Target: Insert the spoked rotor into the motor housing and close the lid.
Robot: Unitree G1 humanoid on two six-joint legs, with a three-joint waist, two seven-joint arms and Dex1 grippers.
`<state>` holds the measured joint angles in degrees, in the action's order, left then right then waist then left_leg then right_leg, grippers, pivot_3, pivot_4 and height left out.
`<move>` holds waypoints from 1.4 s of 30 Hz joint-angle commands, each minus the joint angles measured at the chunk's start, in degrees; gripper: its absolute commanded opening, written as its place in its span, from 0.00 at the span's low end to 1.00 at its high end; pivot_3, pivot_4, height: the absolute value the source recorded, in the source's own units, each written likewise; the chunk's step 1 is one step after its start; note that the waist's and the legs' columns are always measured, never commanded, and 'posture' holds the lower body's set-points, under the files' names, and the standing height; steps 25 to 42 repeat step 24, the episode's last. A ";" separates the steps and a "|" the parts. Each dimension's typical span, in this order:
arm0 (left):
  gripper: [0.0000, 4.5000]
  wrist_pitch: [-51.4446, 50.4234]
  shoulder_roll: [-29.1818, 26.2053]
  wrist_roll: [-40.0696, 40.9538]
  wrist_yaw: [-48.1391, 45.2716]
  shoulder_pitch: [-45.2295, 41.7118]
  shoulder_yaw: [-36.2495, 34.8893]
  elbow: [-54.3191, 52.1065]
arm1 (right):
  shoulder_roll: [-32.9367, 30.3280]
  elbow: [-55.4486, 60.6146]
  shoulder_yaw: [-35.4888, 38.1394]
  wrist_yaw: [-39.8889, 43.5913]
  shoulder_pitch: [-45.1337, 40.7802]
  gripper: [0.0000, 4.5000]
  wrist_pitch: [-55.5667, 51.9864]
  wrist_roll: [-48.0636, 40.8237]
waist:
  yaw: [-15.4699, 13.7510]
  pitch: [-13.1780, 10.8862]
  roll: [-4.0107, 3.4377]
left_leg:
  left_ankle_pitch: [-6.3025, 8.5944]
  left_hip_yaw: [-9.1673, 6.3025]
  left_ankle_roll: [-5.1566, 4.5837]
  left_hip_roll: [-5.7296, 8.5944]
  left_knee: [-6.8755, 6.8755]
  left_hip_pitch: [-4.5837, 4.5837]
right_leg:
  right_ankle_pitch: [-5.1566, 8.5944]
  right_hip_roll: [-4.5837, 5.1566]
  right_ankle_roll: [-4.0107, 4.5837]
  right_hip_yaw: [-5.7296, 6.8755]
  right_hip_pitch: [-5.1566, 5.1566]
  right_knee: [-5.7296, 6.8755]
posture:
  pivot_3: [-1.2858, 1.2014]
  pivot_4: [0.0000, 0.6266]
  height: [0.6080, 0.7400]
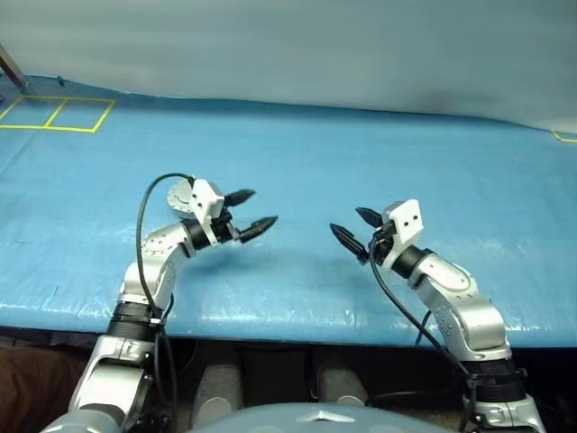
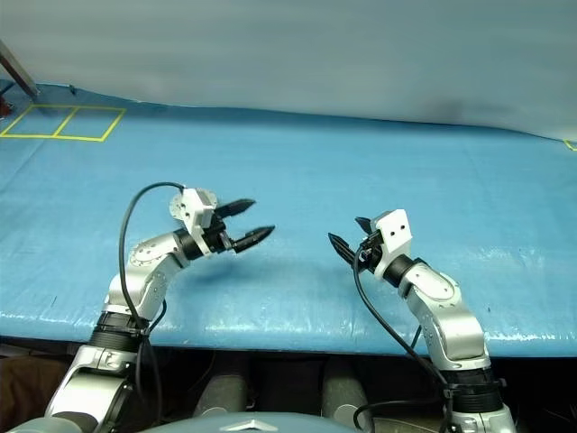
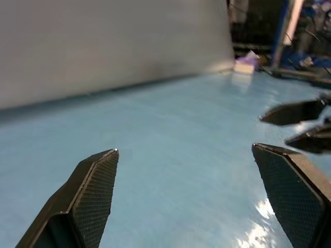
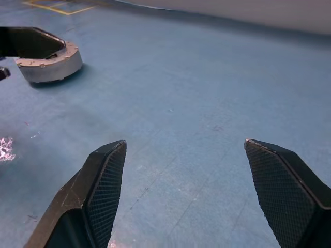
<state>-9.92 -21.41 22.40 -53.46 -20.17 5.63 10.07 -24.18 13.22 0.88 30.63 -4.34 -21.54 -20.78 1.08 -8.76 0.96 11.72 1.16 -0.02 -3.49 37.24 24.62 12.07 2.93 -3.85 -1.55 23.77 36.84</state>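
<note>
A wide bench (image 1: 379, 162) draped in a glossy, slightly wrinkled blue sheet fills the scene, backed at twelve o'clock by a plain grey wall (image 1: 297, 45). Yellow tape squares (image 1: 56, 114) mark the sheet at about ten o'clock in the head views, and a short piece of yellow tape (image 1: 565, 136) sits at the edge at two o'clock. Both arms reach over the near edge and their tips face each other across bare sheet, well apart. The left tool (image 1: 250, 211) has its two black fingers spread apart with nothing between them; the right tool (image 1: 357, 229) likewise stands apart and empty. In the head views a round pale grey metal object (image 1: 181, 195), which may be the motor housing or the lid, peeks out from behind the left wrist's white block, mostly hidden by it. The right wrist view shows that object more plainly: a short round grey metal part (image 4: 50, 63) resting flat on the sheet beside the left tool's dark finger (image 4: 26, 42), which covers part of its top, so its inside cannot be made out. The left wrist view looks the other way, taking in the right tool's fingertips (image 3: 295, 111) and, beyond the bench end, a cluttered room corner (image 3: 274, 31) with dark frames and a blue upright.
</note>
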 commanded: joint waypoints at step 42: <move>1.00 4.67 -0.60 -5.12 -2.84 1.01 1.37 -2.25 | -0.75 -2.81 0.20 4.08 -0.95 0.99 3.68 3.24 | -0.45 0.00 -0.01 | 0.00 0.03 0.00 0.00 0.02 0.03 | 0.06 0.01 -0.08 -0.02 0.01 -0.03 | 0.52 0.24 1.00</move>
